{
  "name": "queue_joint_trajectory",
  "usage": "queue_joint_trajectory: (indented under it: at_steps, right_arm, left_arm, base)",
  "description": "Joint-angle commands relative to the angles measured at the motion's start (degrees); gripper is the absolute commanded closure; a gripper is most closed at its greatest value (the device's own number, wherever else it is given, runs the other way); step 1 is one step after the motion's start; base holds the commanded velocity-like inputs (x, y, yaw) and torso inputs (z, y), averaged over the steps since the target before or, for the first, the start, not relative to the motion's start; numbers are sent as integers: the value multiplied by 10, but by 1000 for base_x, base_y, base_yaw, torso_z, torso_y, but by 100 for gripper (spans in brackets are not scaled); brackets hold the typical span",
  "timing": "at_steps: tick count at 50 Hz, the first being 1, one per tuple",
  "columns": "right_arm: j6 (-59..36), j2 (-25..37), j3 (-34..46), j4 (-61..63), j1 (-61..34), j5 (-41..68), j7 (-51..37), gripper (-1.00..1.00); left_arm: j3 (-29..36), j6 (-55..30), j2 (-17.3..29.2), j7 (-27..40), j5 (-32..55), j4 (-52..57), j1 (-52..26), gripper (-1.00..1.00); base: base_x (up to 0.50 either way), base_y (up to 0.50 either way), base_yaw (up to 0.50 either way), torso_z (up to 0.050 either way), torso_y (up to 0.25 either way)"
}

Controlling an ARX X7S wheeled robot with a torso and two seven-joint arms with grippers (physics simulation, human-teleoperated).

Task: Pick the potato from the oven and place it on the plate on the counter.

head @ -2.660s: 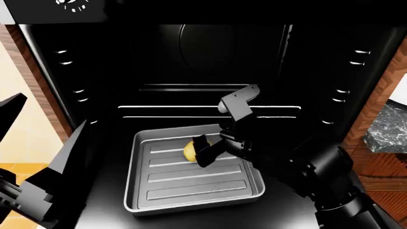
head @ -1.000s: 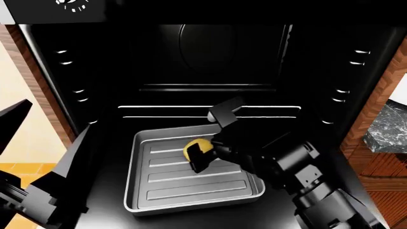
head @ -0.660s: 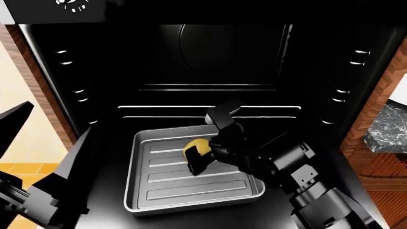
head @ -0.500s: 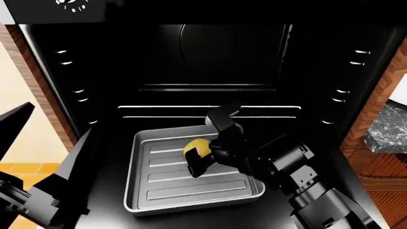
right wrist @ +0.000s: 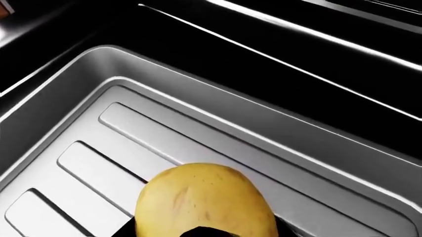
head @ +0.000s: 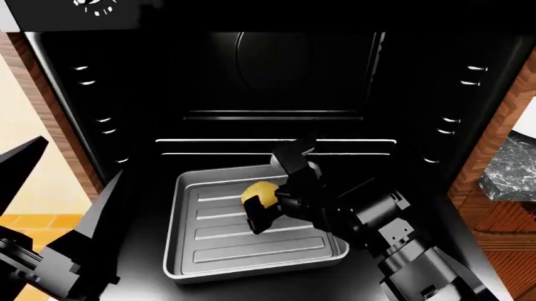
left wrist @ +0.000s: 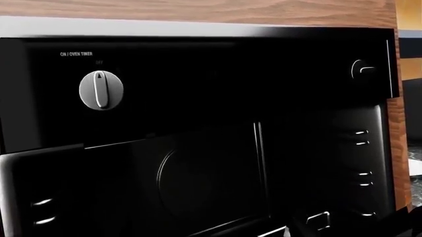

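Potato [head: 260, 192] clamped in right tool [head: 263, 202], above ribbed tray [head: 251, 251] inside oven [head: 277, 75], left tool's [head: 63, 251] state unclear.

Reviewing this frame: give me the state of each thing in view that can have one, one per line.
oven: open, cavity exposed.
grey tray: on the oven floor.
potato: over the tray, between the gripper's fingers.
right gripper: shut on the potato.
left gripper: open, outside the oven, holding nothing.
oven knob: pointing straight up.

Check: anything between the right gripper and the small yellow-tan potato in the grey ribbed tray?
Nothing visible. The right gripper is already at the small yellow-tan potato, fingers on either side of it, over the grey ribbed tray inside the black oven.
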State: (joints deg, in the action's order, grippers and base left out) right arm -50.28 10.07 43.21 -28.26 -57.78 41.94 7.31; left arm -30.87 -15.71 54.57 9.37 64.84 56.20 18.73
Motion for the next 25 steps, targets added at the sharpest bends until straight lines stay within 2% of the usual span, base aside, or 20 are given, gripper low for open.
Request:
queue_joint_trajectory:
  at_steps: [1,15,25]
  right_arm:
    - [9,3,3,2,6,-8,-1,100]
    - [11,17,-1,20,17,-3,-10,100]
    - [-29,54,-14,132,24,28,-33,100]
  left_arm:
    - [0,2,0,0,-1,0,3,-100]
    - [7,5,-3,-3,-10,-2,5,-100]
    - [15,6,-1,1,-12,-3,0,-100]
  base:
    - [0,0,0,0,0]
    - [0,0,0,0,0]
    - [0,0,0,0,0]
